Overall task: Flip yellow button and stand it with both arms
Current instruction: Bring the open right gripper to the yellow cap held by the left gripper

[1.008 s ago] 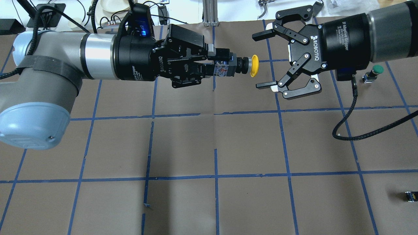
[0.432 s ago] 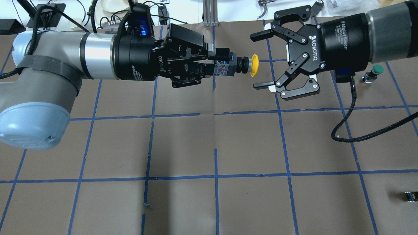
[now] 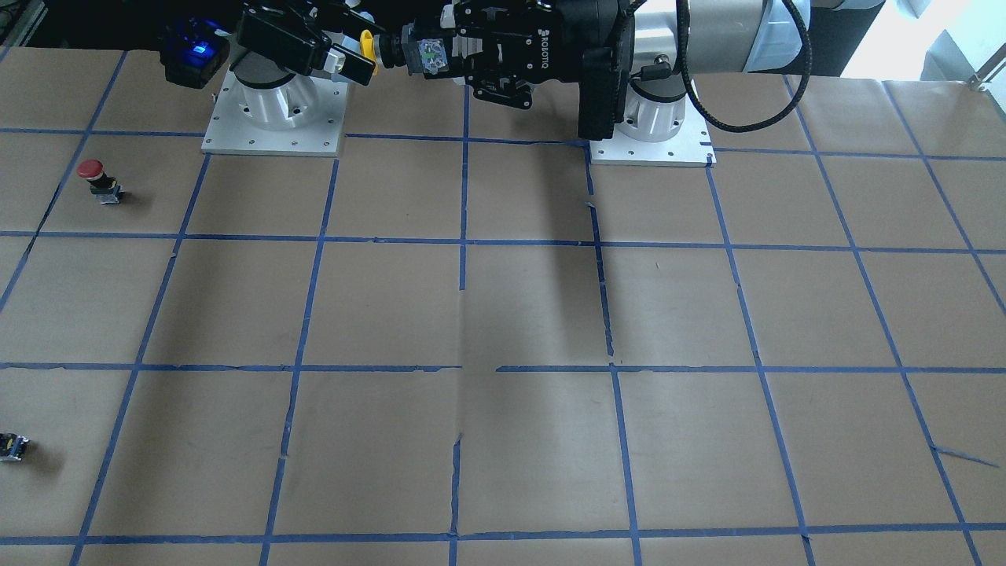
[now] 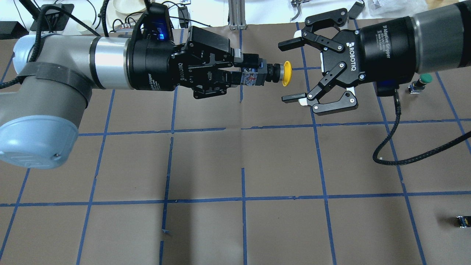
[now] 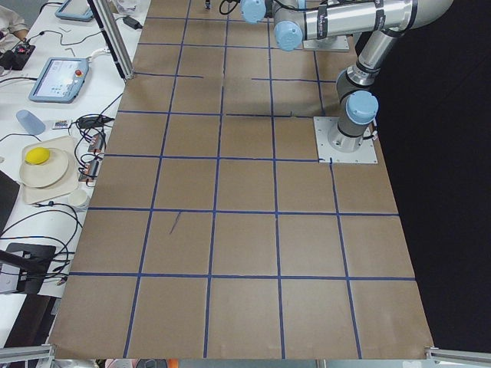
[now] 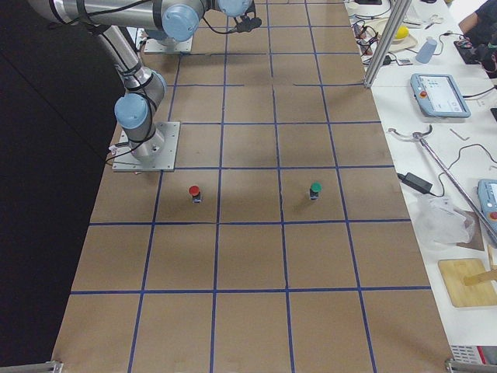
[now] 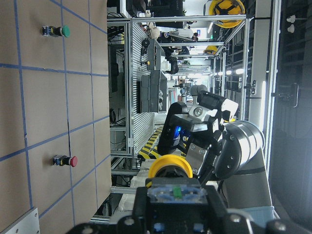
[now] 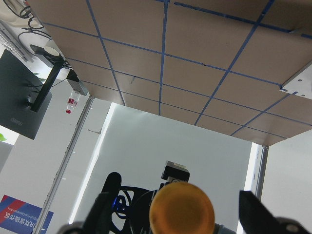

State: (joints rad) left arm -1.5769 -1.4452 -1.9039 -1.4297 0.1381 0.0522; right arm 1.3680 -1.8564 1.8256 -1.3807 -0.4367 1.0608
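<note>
The yellow button (image 4: 286, 73) is held level in the air over the far middle of the table. My left gripper (image 4: 241, 70) is shut on its contact block, and the yellow cap points toward my right arm. My right gripper (image 4: 287, 71) is open, with one finger on each side of the cap and clear of it. In the front-facing view the cap (image 3: 366, 43) sits between the left gripper (image 3: 440, 49) and the right gripper (image 3: 346, 49). The right wrist view shows the cap (image 8: 182, 208) centred between its spread fingers (image 8: 105, 201). The left wrist view shows the cap (image 7: 169, 165) from behind.
A green-capped button (image 4: 423, 81) stands on the table under my right arm. A red-capped button (image 3: 96, 177) stands on the robot's right side. A cluttered bench lines the table's far side.
My right gripper has moved left toward the yellow cap, staying open, so its fingertips now reach the cap's sides. The left gripper and the button have not moved.
</note>
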